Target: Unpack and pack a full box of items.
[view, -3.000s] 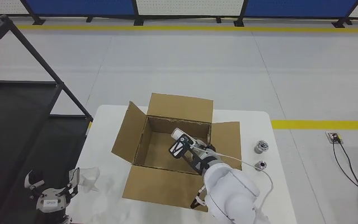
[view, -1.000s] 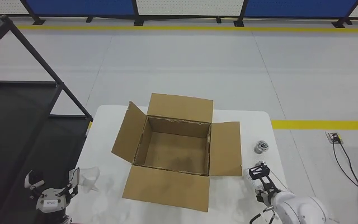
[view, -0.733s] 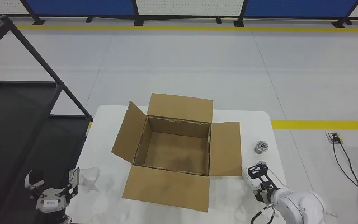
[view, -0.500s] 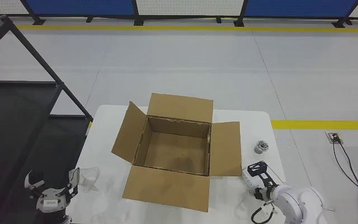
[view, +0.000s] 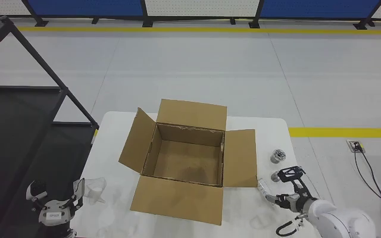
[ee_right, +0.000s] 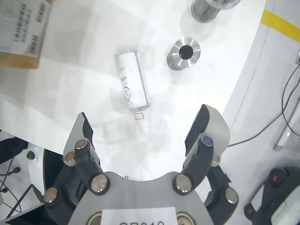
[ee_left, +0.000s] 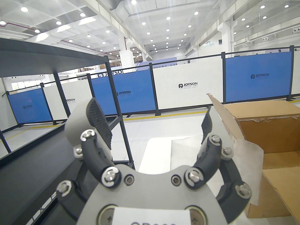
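Just ahead of our right gripper (ee_right: 144, 115), spread and empty, the white plastic tube (ee_right: 132, 80) lies flat on the white table (ee_right: 82, 47), its nozzle pointing into the gap and its long axis crossing the closing line. Our left gripper (ee_left: 151, 111), also spread, sits well apart. Beyond the tube, the open brown cardboard box (view: 181, 160) shows only its bare floor.

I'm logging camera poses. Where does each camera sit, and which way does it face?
Top view: above the arms, looking down at the open box on the table; left pincer, right pincer show.
Left wrist view: on the left arm, facing level past its open pincer toward the blue and white barriers.
Right wrist view: on the right arm, looking down past its open pincer at the tube.
Top and right wrist views share the tube.
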Controlling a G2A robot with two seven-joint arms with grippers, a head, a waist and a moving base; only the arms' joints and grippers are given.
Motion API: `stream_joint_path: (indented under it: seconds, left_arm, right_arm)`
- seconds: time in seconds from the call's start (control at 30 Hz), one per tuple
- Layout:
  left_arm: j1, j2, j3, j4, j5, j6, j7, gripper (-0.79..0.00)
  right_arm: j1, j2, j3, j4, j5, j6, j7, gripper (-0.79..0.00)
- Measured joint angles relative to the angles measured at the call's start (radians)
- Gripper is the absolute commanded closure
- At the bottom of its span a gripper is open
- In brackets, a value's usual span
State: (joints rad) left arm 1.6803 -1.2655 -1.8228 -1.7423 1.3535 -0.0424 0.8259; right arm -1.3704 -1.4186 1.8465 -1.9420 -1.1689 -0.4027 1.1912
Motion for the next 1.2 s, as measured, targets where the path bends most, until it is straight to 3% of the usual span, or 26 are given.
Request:
stream_joint_path:
  seconds: [0.3,0.63,0.77,0.8,0.83,0.9,1.0,1.2]
  left_arm:
    - [0.000,0.000,0.000,0.000,0.000,0.000,0.000,-0.785]
    - [0.000,0.000,0.000,0.000,0.000,0.000,0.000,-0.785]
    - [0.000,0.000,0.000,0.000,0.000,0.000,0.000,-0.785]
    - [0.000,0.000,0.000,0.000,0.000,0.000,0.000,-0.785]
    - [0.000,0.000,0.000,0.000,0.000,0.000,0.000,-0.785]
    - [0.000,0.000,0.000,0.000,0.000,0.000,0.000,-0.785]
    - [0.000,0.000,0.000,0.000,0.000,0.000,0.000,-0.785]
    - [0.000,0.000,0.000,0.000,0.000,0.000,0.000,-0.785]
  right_arm:
    - [-0.029,0.020,0.116,-0.074,0.538,-0.052,0.045,-0.785]
    - [-0.024,0.023,0.077,-0.056,0.482,-0.019,0.054,-0.785]
    - [0.023,0.037,0.045,0.018,0.652,0.001,0.158,-0.785]
    - [0.040,0.042,0.049,0.040,0.708,0.013,0.186,-0.625]
    - [0.065,0.048,0.053,0.070,0.776,0.033,0.222,-0.533]
    - [0.104,0.057,0.056,0.119,0.872,0.059,0.274,-0.563]
    - [0.167,0.073,0.055,0.203,0.972,0.101,0.327,-0.388]
    - [0.253,0.097,0.008,0.330,1.015,0.142,0.344,-0.305]
